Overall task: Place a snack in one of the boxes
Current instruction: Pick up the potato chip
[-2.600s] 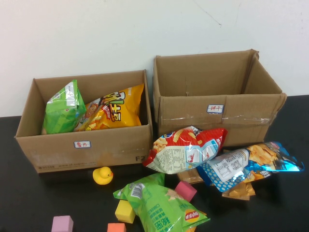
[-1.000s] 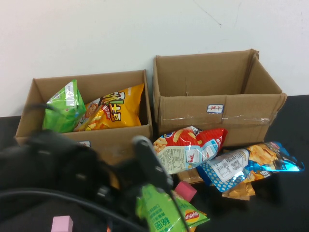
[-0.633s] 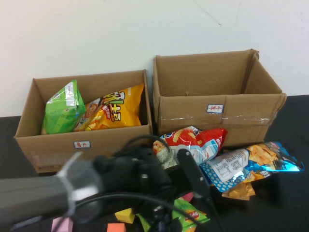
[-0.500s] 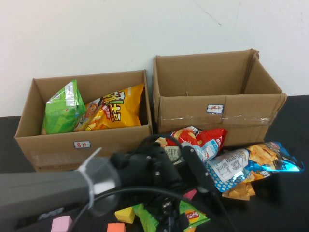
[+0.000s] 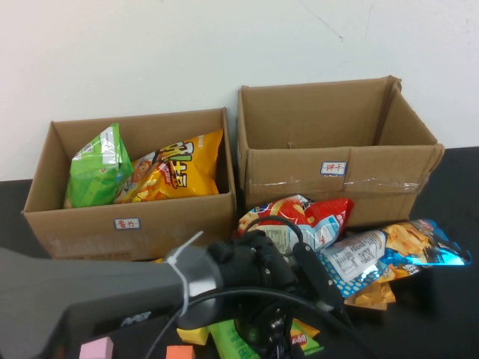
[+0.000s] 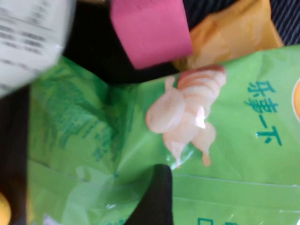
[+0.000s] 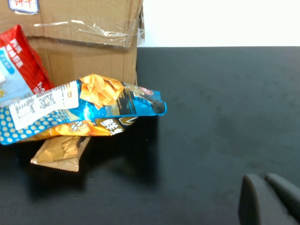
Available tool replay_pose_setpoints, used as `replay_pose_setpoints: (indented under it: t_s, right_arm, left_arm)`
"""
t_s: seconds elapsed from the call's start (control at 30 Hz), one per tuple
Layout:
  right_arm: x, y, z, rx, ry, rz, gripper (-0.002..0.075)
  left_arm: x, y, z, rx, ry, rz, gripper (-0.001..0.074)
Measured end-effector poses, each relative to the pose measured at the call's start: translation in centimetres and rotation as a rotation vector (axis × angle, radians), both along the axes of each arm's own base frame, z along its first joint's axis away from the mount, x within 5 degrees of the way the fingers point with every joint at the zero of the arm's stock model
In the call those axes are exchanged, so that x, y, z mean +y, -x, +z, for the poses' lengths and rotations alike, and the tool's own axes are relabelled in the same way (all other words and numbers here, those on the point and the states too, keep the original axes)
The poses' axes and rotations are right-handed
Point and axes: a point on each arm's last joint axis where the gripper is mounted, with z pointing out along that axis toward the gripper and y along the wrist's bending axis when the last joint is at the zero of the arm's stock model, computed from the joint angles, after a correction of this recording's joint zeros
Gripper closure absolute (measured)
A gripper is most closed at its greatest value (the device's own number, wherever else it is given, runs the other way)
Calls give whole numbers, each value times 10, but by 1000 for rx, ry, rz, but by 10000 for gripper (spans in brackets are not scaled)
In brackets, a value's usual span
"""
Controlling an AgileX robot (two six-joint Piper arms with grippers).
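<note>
High oblique; left wrist close (downward), right wrist out across the table

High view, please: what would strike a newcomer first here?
The left arm fills the front, its open left gripper low over the green bag. Behind stand two boxes: the left box holds snacks, the right box looks empty. The shut right gripper is parked over bare table.
</note>
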Motion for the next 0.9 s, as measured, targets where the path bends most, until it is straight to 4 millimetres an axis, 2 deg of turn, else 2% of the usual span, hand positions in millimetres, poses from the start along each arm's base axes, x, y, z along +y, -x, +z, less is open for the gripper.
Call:
replay_pose_setpoints:
  t_s: [0.27,0.37,0.47,0.6,0.63,0.73,0.8,0.9]
  right_arm:
    - [0,0,0,0,0,0,727]
    - [0,0,0,0,0,0,727]
    - [0,0,0,0,0,0,727]
    - [0,0,0,0,0,0,727]
    - [0,0,0,0,0,0,727]
    - [0,0,0,0,0,0,727]
    - [0,0,0,0,0,0,727]
    - [0,0,0,0,-1,0,727]
  left_arm:
    - [-2,-1,-15,16,-15,-4,42]
    - [-3,-2,-21,23,-26,-6,83]
    - [-3,-2,-27,29,-41,-9,238]
    - [-4,-4,-25,20,-41,-15,542]
    - [-4,-4,-25,20,-41,-15,599]
    - [-4,-4,-24,23,-50,-13,676]
    - [-4,-5,-21,26,-57,-7,696]
    - [-2,-2,-5,36,-44,20,713]
